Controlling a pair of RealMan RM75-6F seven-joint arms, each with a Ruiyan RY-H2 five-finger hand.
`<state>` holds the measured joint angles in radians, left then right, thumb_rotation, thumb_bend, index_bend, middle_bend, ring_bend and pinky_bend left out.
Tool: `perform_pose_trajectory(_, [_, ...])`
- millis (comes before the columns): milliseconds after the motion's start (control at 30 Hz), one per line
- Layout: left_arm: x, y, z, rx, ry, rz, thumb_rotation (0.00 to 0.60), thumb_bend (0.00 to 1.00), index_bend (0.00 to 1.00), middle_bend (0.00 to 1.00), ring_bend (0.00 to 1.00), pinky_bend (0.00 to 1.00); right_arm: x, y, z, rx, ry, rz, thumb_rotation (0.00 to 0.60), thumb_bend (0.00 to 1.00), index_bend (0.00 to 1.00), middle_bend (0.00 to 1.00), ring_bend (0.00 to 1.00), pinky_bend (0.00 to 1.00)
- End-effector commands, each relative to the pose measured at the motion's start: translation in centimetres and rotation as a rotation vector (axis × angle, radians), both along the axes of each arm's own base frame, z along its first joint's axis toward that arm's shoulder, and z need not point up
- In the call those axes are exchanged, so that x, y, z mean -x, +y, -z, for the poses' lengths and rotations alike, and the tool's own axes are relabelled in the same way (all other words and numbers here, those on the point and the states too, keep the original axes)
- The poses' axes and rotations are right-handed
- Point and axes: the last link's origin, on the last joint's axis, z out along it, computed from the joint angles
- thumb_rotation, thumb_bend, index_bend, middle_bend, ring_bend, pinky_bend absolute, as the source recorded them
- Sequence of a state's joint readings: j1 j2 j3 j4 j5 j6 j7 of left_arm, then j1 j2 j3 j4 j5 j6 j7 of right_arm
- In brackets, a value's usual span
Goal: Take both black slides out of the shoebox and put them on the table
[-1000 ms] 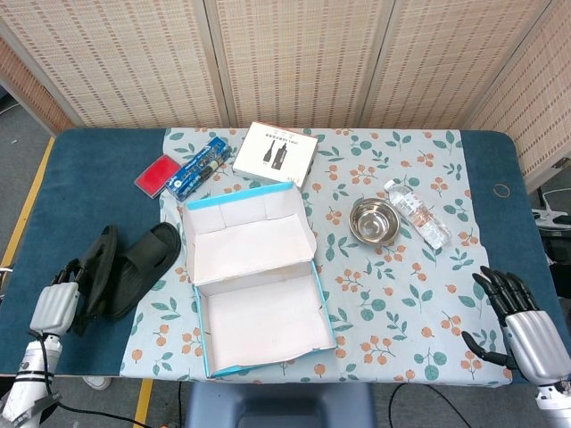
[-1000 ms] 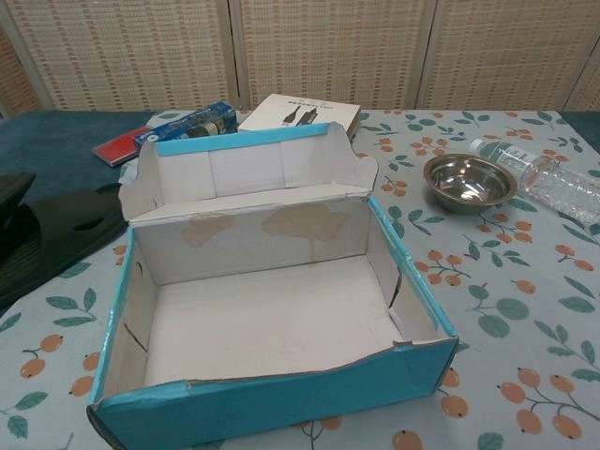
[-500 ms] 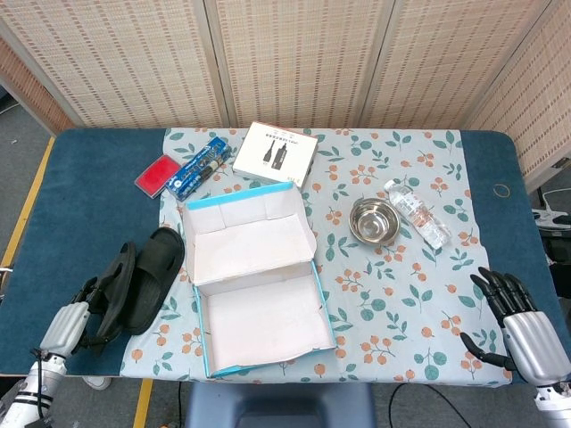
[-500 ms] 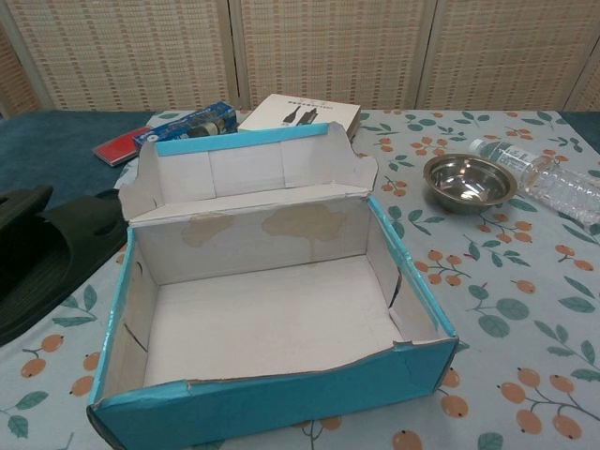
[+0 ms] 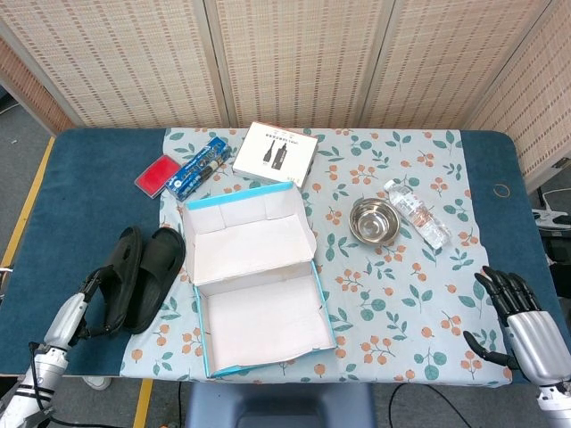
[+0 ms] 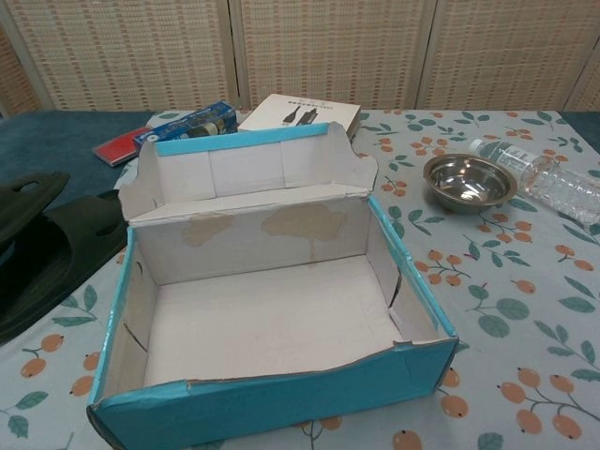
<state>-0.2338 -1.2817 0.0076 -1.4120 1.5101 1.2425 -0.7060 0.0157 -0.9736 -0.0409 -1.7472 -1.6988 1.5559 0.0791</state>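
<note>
The blue shoebox (image 5: 252, 272) stands open and empty in the middle of the table; the chest view shows its front wall (image 6: 281, 398) close up. One black slide lies on the table left of it, and the other is held up beside that slide. The inner slide (image 5: 159, 275) is next to the box. My left hand (image 5: 73, 314) grips the near end of the outer slide (image 5: 118, 272). In the chest view the inner slide (image 6: 52, 258) and the outer slide (image 6: 23, 195) show at the left edge, and neither hand appears. My right hand (image 5: 526, 325) hovers at the near right corner, fingers spread, holding nothing.
A steel bowl (image 5: 373, 220) and a lying water bottle (image 5: 417, 214) sit right of the box. Behind it are a white booklet (image 5: 275, 153), a blue carton (image 5: 196, 169) and a red case (image 5: 158, 173). A floral cloth (image 5: 401, 294) covers the table's middle.
My left hand rose a little, bringing the outer slide right until it was held up beside the other. The inner slide shifted slightly. The right hand barely moved.
</note>
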Motion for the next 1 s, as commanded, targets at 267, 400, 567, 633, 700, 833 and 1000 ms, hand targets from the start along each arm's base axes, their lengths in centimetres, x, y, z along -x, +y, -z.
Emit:
perform_pose_trajectory(267, [-2.6, -4.8, -4.3, 0.017, 0.141, 0.219, 0.563, 0.32, 0.00, 0.00, 0.00, 0.01, 0.0, 0.2, 0.1, -0.004, 0.010, 0.008, 0.449, 0.24, 0.00, 0.00, 0.00, 0.00])
perform_pose_trajectory(400, [-2.7, -6.5, -6.8, -0.149, 0.260, 0.220, 0.568, 0.33, 0.00, 0.00, 0.00, 0.01, -0.1, 0.3, 0.1, -0.007, 0.017, 0.014, 0.450, 0.24, 0.00, 0.00, 0.00, 0.00])
perform_pose_trajectory(567, [-3.0, -7.5, -7.1, -0.226, 0.355, 0.240, 0.576, 0.35, 0.00, 0.00, 0.00, 0.01, -0.2, 0.4, 0.4, -0.008, 0.029, 0.010, 0.450, 0.24, 0.00, 0.00, 0.00, 0.00])
perform_pose_trajectory(633, [-3.2, -7.7, -6.8, -0.238, 0.408, 0.255, 0.585, 0.35, 0.00, 0.00, 0.00, 0.01, -0.2, 0.5, 0.6, -0.010, 0.035, 0.008, 0.449, 0.24, 0.00, 0.00, 0.00, 0.00])
perform_pose_trajectory(700, [-3.5, -8.0, -6.5, -0.247, 0.441, 0.262, 0.594, 0.35, 0.00, 0.00, 0.00, 0.02, -0.3, 0.5, 0.6, -0.010, 0.038, 0.007, 0.449, 0.24, 0.00, 0.00, 0.00, 0.00])
perform_pose_trajectory(833, [-3.5, -8.4, -6.4, -0.242, 0.441, 0.255, 0.599, 0.35, 0.00, 0.00, 0.00, 0.02, -0.2, 0.6, 0.4, 0.009, 0.041, 0.010, 0.449, 0.24, 0.00, 0.00, 0.00, 0.00])
perform_pose_trajectory(1000, [-3.0, -9.0, -6.5, -0.255, 0.468, 0.255, 0.599, 0.35, 0.00, 0.00, 0.00, 0.03, 0.0, 0.6, 0.1, 0.040, 0.057, 0.023, 0.449, 0.24, 0.00, 0.00, 0.00, 0.00])
